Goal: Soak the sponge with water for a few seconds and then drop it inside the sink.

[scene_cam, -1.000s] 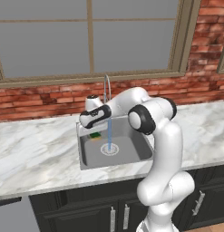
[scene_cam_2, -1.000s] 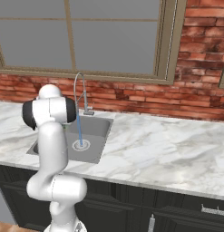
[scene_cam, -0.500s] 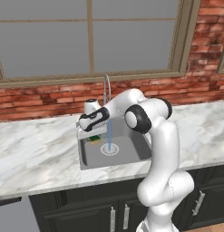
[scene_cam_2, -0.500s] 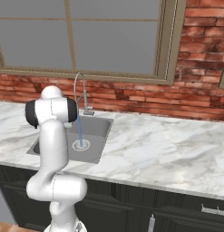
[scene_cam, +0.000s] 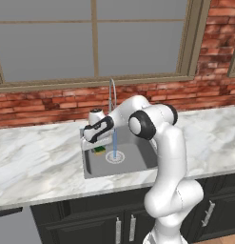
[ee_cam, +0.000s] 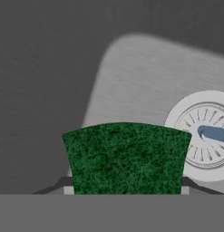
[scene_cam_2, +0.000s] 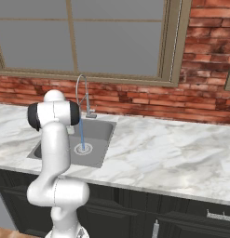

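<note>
Low over the sink (scene_cam: 138, 164), jaws grip the sponge (ee_cam: 127, 158) left of the water (scene_cam: 114, 143).

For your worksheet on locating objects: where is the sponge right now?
The sponge is clamped in the end effector over the left part of the sink, left of the water stream and the drain.

It was a home kitchen: a white marble counter (scene_cam: 38, 164) carried a grey sink (scene_cam: 138, 162) with a gooseneck tap (scene_cam_2: 81, 90), above dark cabinets (scene_cam_2: 135, 209), below a brick wall (scene_cam: 43, 102) and window (scene_cam: 90, 38).
</note>
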{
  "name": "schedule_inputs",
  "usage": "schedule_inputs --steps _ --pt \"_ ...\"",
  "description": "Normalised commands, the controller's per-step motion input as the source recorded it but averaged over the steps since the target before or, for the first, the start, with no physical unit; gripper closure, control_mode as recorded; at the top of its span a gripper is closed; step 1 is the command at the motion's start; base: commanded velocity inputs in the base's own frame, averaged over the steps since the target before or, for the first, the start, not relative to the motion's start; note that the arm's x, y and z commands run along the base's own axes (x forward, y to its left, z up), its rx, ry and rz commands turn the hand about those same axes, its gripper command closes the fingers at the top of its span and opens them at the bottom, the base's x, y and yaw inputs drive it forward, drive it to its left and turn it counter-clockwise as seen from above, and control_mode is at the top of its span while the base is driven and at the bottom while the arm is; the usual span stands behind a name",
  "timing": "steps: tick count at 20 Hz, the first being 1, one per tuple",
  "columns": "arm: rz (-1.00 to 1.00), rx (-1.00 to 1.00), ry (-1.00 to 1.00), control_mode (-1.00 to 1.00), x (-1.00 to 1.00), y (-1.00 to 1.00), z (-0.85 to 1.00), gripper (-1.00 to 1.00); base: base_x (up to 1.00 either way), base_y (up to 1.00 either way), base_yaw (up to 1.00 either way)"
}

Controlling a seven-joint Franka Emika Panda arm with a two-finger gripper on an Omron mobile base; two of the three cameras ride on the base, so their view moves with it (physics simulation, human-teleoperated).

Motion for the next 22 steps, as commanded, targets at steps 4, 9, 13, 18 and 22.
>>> schedule_inputs --steps 4,9,13,18,22 --pt "0.00 0.00 0.00 -1.00 0.00 -0.02 -0.19 1.00 0.00 0.00 0.00" --pt "-0.01 0.00 0.00 -1.00 0.00 -0.10 -0.23 1.00 0.00 0.00 0.00" --pt "-0.03 0.00 0.00 -1.00 0.00 -0.28 -0.10 1.00 0.00 0.00 0.00" --pt "-0.04 0.01 0.00 -1.00 0.00 -0.32 0.00 1.00 0.00 0.00 0.00" --pt "-0.03 0.00 0.00 -1.00 0.00 -0.28 0.00 1.00 0.00 0.00 0.00"
